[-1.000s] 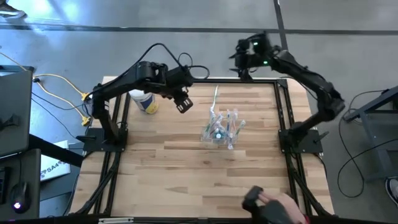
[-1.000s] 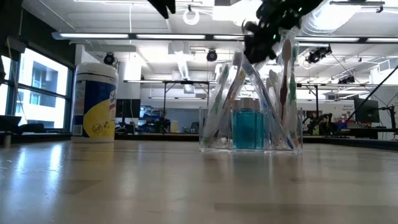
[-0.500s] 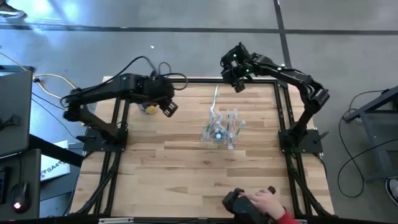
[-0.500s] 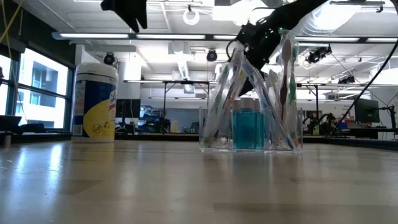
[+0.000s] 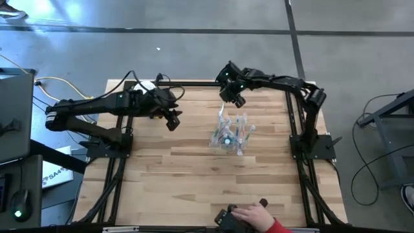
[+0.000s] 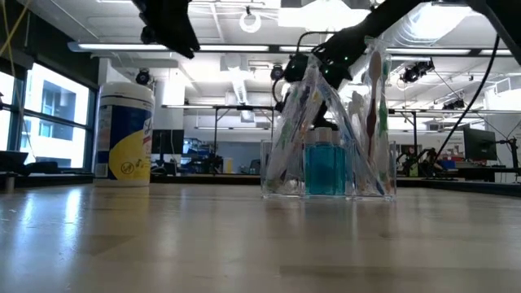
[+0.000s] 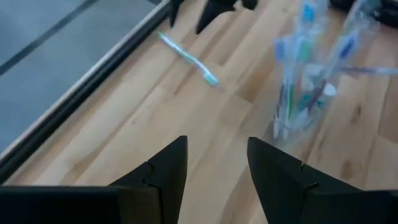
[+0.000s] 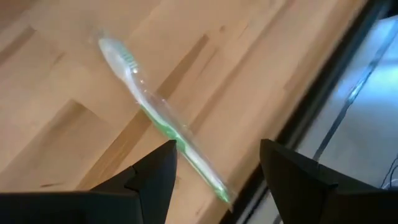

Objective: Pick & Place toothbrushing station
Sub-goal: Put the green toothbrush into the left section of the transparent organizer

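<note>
- Both arms have swung since a second ago: the right tool (image 5: 234, 100) has come from beyond the surface's upper edge down toward a loose toothbrush (image 5: 224, 99), and the left arm has folded lower and stretched toward frame left.
- Right tool: jaws stand apart with nothing between them; its wrist view looks down on the toothbrush (image 8: 158, 124), which lies flat near the surface's edge, likely the next thing to be picked.
- Left tool (image 5: 173, 120): jaws parted, empty, hovering left of centre in the high view, pointed toward the toothbrushing station (image 7: 308, 74).
- Toothbrushing station (image 5: 229, 134) stands upright at the middle of the surface (image 5: 194, 175), brushes leaning in it around a blue bottle (image 6: 325, 167), well apart from both tools.
- White tub (image 6: 124, 134) sits at the upper left, partly under the left arm.
- Bottom edge: a person's hand (image 5: 249, 213) on a dark device.
</note>
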### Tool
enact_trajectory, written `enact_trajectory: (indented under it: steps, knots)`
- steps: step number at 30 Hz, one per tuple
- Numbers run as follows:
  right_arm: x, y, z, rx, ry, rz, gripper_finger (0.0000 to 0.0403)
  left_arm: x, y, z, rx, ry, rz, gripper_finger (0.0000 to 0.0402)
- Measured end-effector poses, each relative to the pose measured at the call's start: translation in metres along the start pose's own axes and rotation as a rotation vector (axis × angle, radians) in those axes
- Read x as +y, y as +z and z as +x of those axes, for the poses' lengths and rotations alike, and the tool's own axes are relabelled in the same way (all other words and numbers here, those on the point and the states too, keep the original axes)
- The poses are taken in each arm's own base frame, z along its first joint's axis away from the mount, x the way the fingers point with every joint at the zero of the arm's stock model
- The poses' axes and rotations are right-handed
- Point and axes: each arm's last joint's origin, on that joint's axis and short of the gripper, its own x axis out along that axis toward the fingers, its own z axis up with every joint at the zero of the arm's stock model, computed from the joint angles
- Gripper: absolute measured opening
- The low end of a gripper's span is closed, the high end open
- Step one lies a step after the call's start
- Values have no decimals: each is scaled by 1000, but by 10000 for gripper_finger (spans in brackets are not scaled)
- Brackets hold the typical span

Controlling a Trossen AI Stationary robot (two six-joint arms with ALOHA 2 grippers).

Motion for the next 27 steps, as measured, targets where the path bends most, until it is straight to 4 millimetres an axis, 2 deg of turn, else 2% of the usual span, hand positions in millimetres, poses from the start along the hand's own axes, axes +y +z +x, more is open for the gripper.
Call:
enact_trajectory:
  steps: [4,8,19,27]
  knots:
    - [7,6,18,34,33,-34,223,-2,-9,10,19,-50,30,165]
    - [8,12,21,46,28,-44,223,-2,-16,17,39,-50,35,165]
    - [10,10,24,76,39,6,223,9,-38,10,32,-38,38,165]
    - [19,12,49,129,83,-7,223,12,-48,10,3,-53,26,165]
